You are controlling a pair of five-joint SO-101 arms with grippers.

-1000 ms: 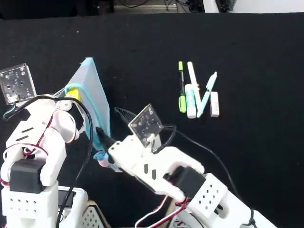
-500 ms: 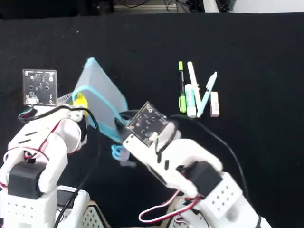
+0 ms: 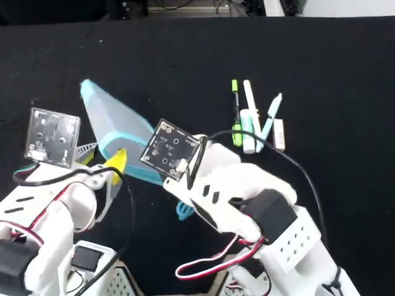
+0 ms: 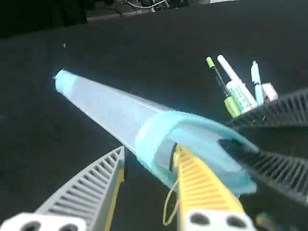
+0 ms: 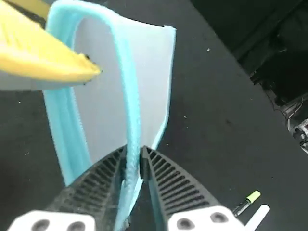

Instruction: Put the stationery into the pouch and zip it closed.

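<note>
The light-blue pouch (image 3: 111, 120) is held up above the left of the table, its closed end far left and its mouth (image 4: 202, 144) spread open toward the arms. My right gripper (image 5: 134, 161) is shut on the mouth's rim, its black fingers (image 4: 269, 163) clamping the zipper band. My left gripper (image 4: 148, 149) is open; its yellow finger (image 4: 192, 185) is inside the mouth and the grey finger (image 4: 91, 192) outside, the rim between them. The stationery lies on the table right of centre: green highlighter (image 3: 236, 131), white tube (image 3: 247, 134), white pen (image 3: 251, 98), light-blue pen (image 3: 270, 123), small eraser (image 3: 279, 134).
The table top is black cloth (image 3: 333, 74). The right arm's body (image 3: 247, 203) and its cable lie between the pouch and the stationery. A small blue loop (image 3: 184, 211) hangs below the pouch by that arm.
The pouch has swung so its closed end points farther left, and its mouth has spread open. The right arm moved up a little and slightly right; the left arm drew back toward the table's front.
</note>
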